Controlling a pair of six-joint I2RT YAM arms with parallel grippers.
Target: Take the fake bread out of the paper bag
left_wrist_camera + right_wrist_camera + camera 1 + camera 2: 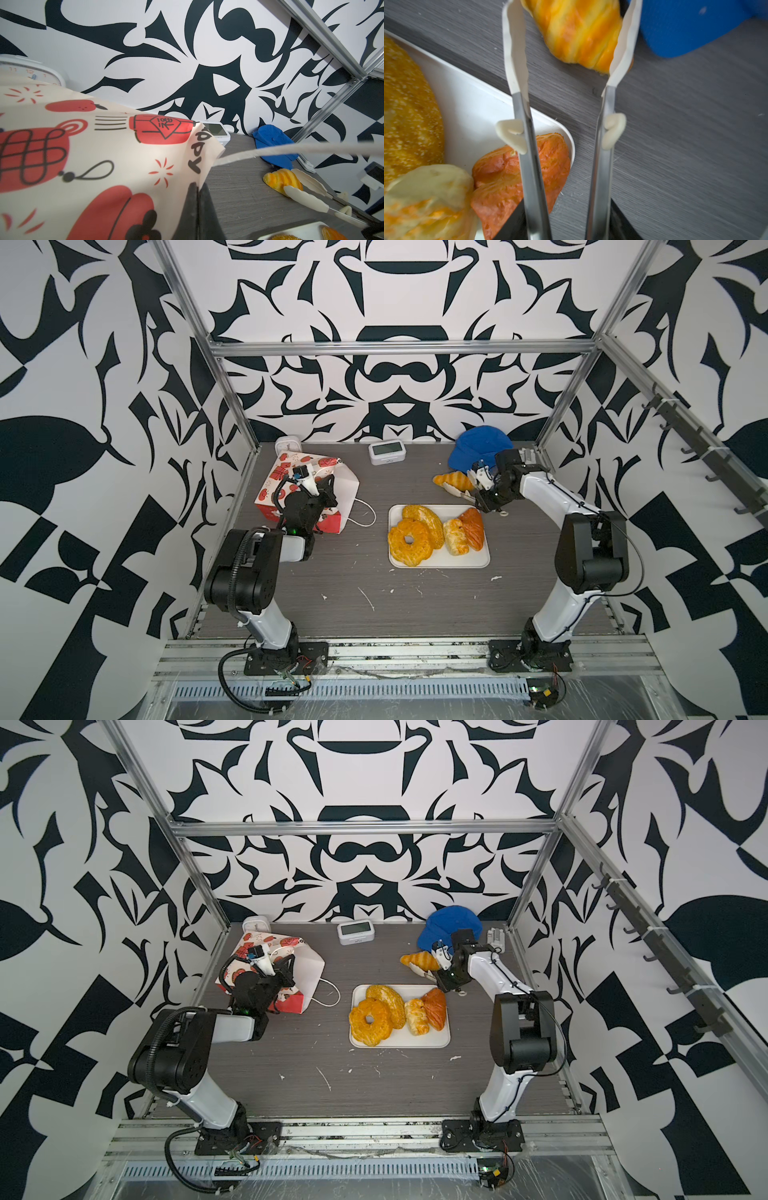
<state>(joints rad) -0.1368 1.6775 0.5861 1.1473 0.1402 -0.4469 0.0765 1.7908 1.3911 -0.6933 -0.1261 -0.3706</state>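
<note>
Room: test booth, black-and-white patterned walls (395,385), aluminium frame.
Surface: grey wood-grain desk (332,572), scuffed white in places.
Right hand (487,499): clamped on the steel arms of a pair of tongs (601,158), which reach away from it toward the back wall.
Tongs, tips: white blades stand part-way apart. One blade touches the end of a croissant (577,31); the other is close beside it.
Croissant: last piece outside the tray, beyond the right hand and just in front of a blue cap (478,448). Its long axis lies slantwise across the gap between the blades. It rests on the desk and is not lifted.
Tray (440,564): white, just beside the right hand toward the desk's middle. It holds a ring (409,541), an oval loaf (424,522), a second croissant (455,537) and an orange wedge (473,529).
Left hand (195,199): pressed together on the rim of the paper bag (282,472).
Paper bag: tipped at the far left, mouth toward the middle, cord handle (365,514) on the desk. No bread shows in the visible white inside.
Behind: round clock (286,445), digital clock (384,452).
Judgement: the right arm is much the nearer. The move ahead is a short draw back from the cap to the tray, and it needs a firmer squeeze first.
</note>
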